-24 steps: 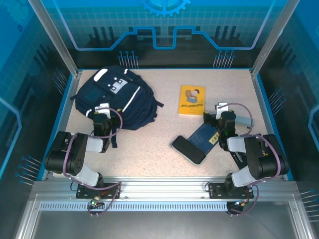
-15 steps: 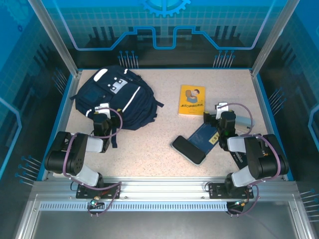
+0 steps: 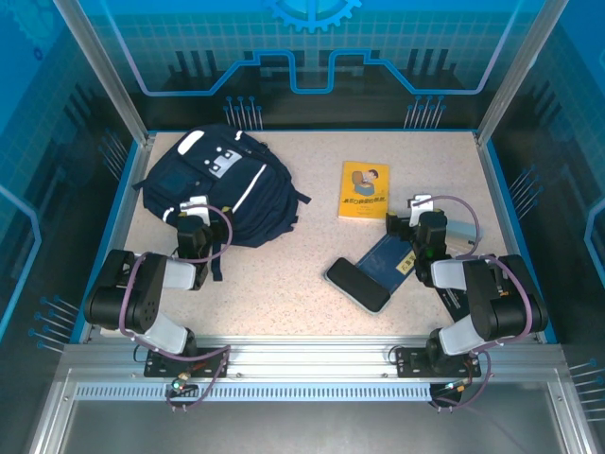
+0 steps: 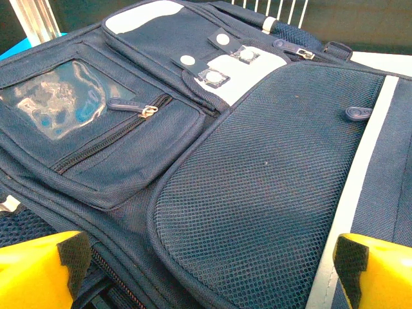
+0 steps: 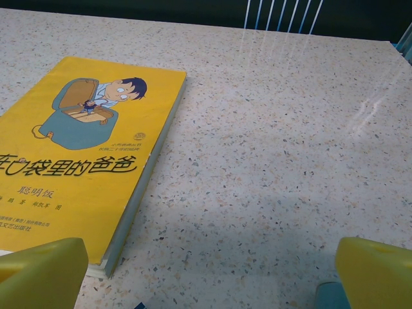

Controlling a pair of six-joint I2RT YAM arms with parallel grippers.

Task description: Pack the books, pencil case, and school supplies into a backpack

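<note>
- Left gripper (image 4: 206, 264): jaws spread wide, empty, low over the backpack (image 3: 219, 184), which lies at the far left of the table (image 3: 284, 274).
- Right gripper (image 5: 212, 270): jaws wide, empty, near the yellow book (image 3: 364, 190).
- Blue book (image 3: 388, 257): near right, touching a black case (image 3: 357, 284).

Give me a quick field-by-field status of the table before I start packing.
backpack: lying front up, far left; front pocket zipped
yellow book: flat, cover up, centre-right
dark blue book: flat by right arm; black case against its near-left side
left gripper: open, over backpack, empty
right gripper: open, near yellow book, empty
</note>
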